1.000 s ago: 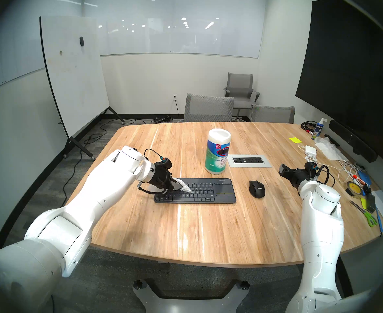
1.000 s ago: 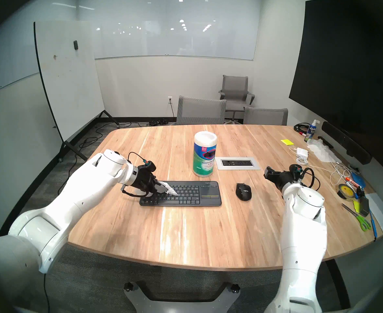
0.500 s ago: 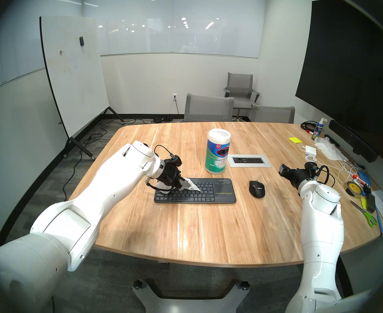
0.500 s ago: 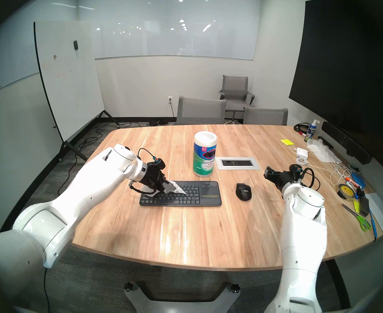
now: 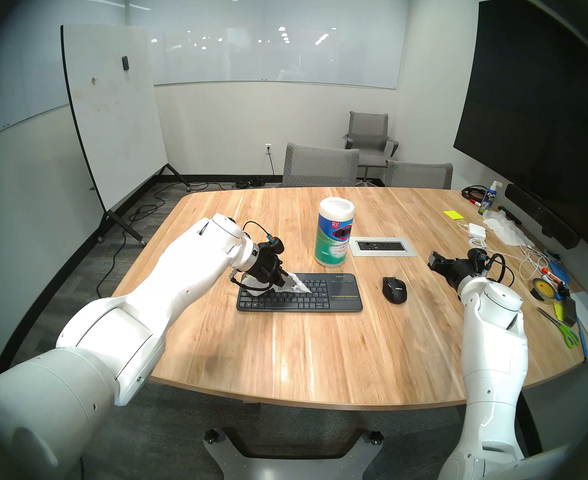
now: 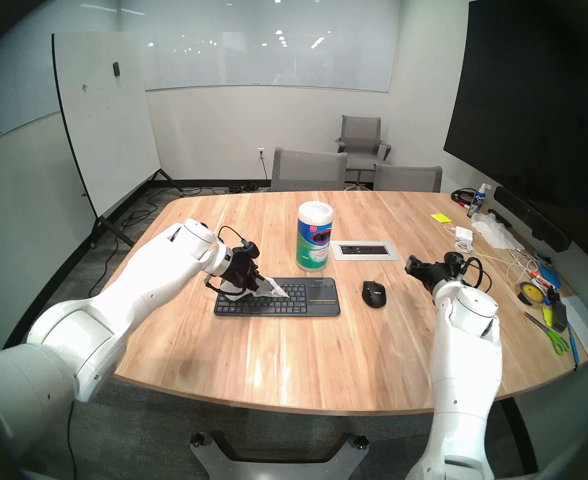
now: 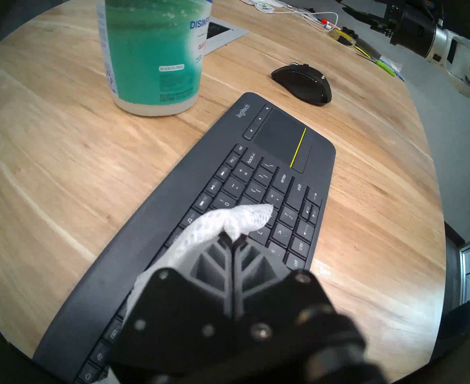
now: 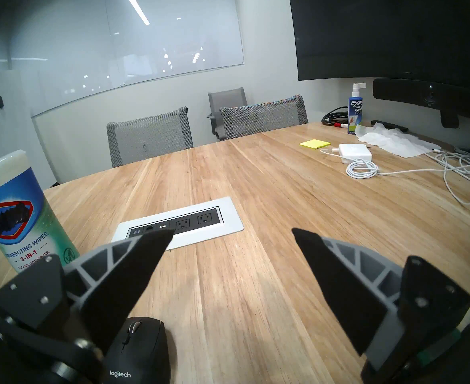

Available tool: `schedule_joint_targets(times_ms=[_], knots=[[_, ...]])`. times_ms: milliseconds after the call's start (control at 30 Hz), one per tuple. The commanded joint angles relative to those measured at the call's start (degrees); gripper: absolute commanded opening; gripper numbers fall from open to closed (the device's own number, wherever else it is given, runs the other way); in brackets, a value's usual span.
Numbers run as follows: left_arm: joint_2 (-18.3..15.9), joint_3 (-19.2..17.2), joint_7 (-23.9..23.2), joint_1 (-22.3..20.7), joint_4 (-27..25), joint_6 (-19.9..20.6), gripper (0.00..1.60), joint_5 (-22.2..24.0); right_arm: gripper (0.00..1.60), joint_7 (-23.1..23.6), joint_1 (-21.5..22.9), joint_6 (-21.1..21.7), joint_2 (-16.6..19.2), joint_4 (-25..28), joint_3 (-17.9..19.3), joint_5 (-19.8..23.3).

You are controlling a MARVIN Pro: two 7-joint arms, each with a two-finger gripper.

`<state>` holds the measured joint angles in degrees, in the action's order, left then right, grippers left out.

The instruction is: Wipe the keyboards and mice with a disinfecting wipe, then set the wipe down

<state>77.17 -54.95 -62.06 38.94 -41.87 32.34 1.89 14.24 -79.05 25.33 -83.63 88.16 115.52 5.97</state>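
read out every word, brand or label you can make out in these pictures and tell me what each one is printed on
"logitech": keyboard, top edge.
"enter", "shift", "ctrl", "alt", "back": keyboard keys.
"logitech": mouse.
"DISINFECTING WIPES", "3-IN-1": wipes canister.
"BLEACH-FREE": canister, left wrist view; the fine print below is too small.
"KILLS 99.9%": canister, head view.
"EXPO": spray bottle; smaller words are only partly readable.

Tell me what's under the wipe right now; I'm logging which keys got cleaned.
The wipe, pinched in the left claw, lies on the keyboard, over its middle and left key rows. The keys beneath it and behind the claw are hidden; the right-side keys and touchpad show uncovered.
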Motion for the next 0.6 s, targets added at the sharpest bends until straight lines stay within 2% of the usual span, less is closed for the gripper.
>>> schedule_joint_targets(times_ms=[0,567], knots=[[3.6,-0.6,1.0,-5.5,2.6,-0.9,0.0,0.0,1.6,-0.1,0.7,-0.2,0.1,1.2,0.0,0.1],[8.8,0.3,2.2,-10.7,11.1,-3.7,0.0,-0.9,1.6,-0.1,0.7,-0.2,0.1,1.2,0.0,0.1]])
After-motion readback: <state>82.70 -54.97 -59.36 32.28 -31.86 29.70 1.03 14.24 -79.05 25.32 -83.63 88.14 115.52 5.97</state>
